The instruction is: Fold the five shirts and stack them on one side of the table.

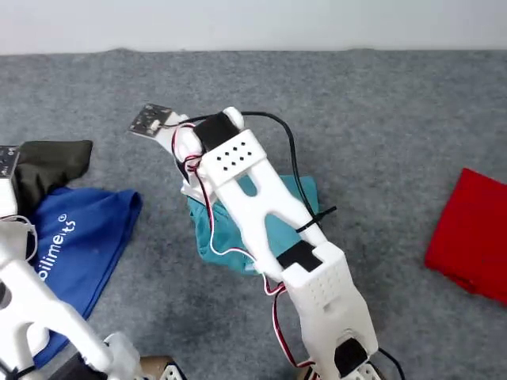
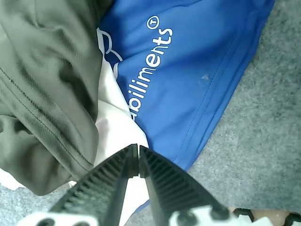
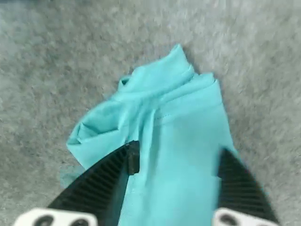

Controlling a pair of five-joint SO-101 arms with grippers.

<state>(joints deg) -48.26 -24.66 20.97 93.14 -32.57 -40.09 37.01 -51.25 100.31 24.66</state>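
Here, right gripper (image 3: 178, 157) hangs over crumpled teal shirt (image 3: 188, 136) at centre of grey felt table (image 1: 380, 119), jaws spread wide, nothing held. Left gripper (image 2: 138, 151) clenched tight, seemingly empty, above heap under left arm: blue shirt (image 2: 197, 80), olive shirt (image 2: 42, 94), white shirt (image 2: 115, 132) wedged between them. Red shirt (image 1: 471, 237) lies well apart at opposite edge. Teal fabric judged light, limp, quick to bunch and slide; best pinch at stitched hem or corner, not rumpled middle.

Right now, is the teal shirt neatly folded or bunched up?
Bunched up: the teal shirt lies crumpled with uneven folds on the table, right end effector open over it.
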